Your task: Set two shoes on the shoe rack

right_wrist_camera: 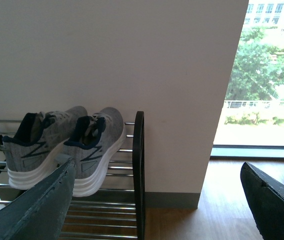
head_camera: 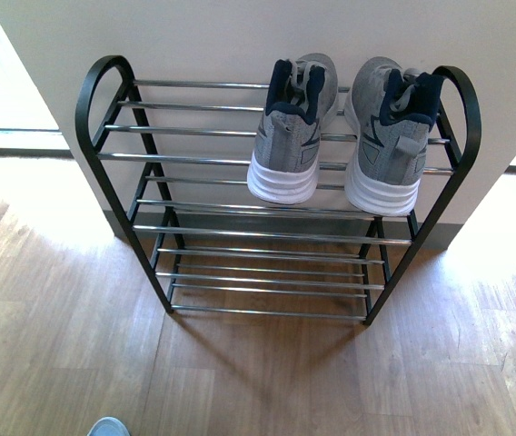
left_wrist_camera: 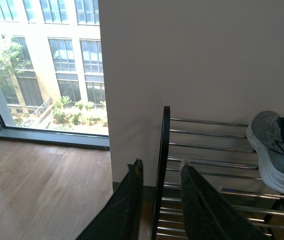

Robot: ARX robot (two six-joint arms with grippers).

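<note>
Wood-plank floor [head_camera: 58,345] lies nearest; beyond, the black-framed, chrome-rod shoe rack [head_camera: 240,236] carries grey mesh sneakers [head_camera: 287,127] upper right of frame, white heels toward camera, toes toward the wall [head_camera: 240,36]. Left wrist view: left gripper [left_wrist_camera: 161,164], dark fingers apart, empty. Right wrist view: right gripper [right_wrist_camera: 157,167] spread wide, empty, near the sneakers.

The shoe rack [head_camera: 194,132] is being borne by the floor [head_camera: 58,345], and its back is being kept close against the wall [head_camera: 240,36]. Two sneakers are being carried just beside each other on the right half of the top shelf. The left sneaker [head_camera: 290,127] is being held near the middle and the right sneaker [head_camera: 390,136] beside the right end loop. Their heels are being turned toward the front and their toes toward the wall. Further shelves are being held below. The wall is being flanked by a left window [left_wrist_camera: 47,65] and a right window [right_wrist_camera: 267,75].
</note>
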